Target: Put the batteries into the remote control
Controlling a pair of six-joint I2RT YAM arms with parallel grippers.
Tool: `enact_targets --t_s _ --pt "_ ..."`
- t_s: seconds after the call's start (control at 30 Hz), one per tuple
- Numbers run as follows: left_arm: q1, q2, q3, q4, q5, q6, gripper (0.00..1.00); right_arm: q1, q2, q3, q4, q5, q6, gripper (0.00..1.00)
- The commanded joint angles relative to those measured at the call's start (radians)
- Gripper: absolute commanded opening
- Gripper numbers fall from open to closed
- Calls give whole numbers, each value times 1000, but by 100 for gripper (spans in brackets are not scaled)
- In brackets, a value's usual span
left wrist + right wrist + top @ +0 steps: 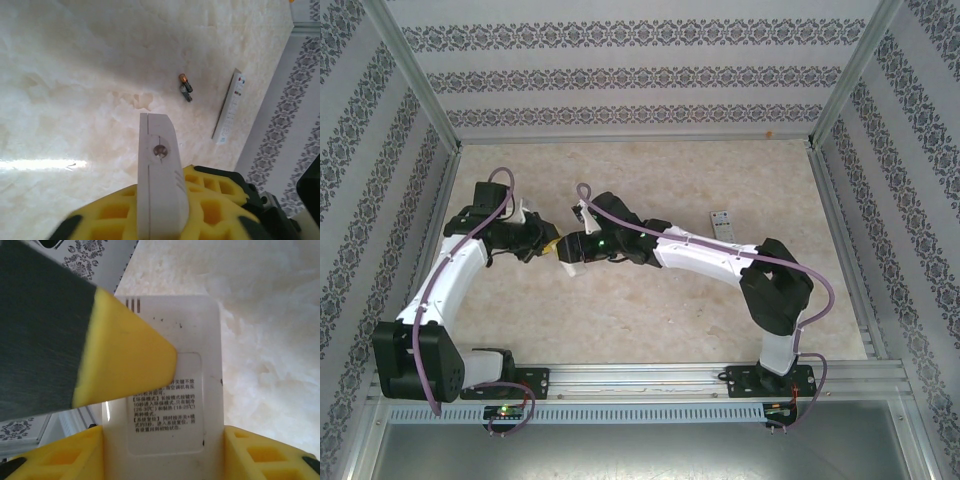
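White wider remote (175, 315) clamped label-up in the right gripper (577, 250), probably offering its cover to the left gripper (151, 125), closed on the white remote; batteries (185, 86) and slim remote control (229, 107) lying near each other on the table (75, 75).

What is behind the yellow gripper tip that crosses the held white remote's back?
The white remote's back, with an outlined panel of printed Chinese text. The left gripper covers the panel's upper left corner and the start of the text; those lines cannot be read.
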State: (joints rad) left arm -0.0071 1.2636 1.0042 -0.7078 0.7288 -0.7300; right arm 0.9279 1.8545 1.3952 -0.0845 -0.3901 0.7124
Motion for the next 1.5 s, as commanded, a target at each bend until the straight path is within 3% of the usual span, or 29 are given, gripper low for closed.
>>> enact_targets --t_s 0.0,0.17,0.37,0.47,0.73,0.93,1.1,1.2,1.3,1.47 --pt "-26 4 57 -113 -38 24 0 7 8 56 53 -35 -4 57" --pt "-54 59 196 -354 -266 105 0 -28 -43 38 57 -61 -13 74" --pt "-188 273 452 -657 -708 185 0 -135 -252 -126 2 9 -22 80" --pt "-279 459 625 -790 -946 175 0 -180 -376 -216 -98 71 -45 81" --pt "-384 983 1115 -999 -1375 134 0 -261 -623 -360 -332 165 -53 81" --pt "-389 1302 1465 -1072 -1379 125 0 -313 -791 -453 -376 167 -33 82" --pt "-396 1390 1489 -1044 -1373 98 0 -366 -892 -498 -403 162 -30 83" --pt "-404 1402 1463 -1010 -1352 88 8 -402 -924 -503 -426 132 -44 83" --pt "-413 1417 1435 -965 -1303 94 24 -435 -946 -495 -459 118 -66 84" --pt "-422 1446 1442 -922 -1196 91 37 -489 -975 -489 -496 97 -87 84"
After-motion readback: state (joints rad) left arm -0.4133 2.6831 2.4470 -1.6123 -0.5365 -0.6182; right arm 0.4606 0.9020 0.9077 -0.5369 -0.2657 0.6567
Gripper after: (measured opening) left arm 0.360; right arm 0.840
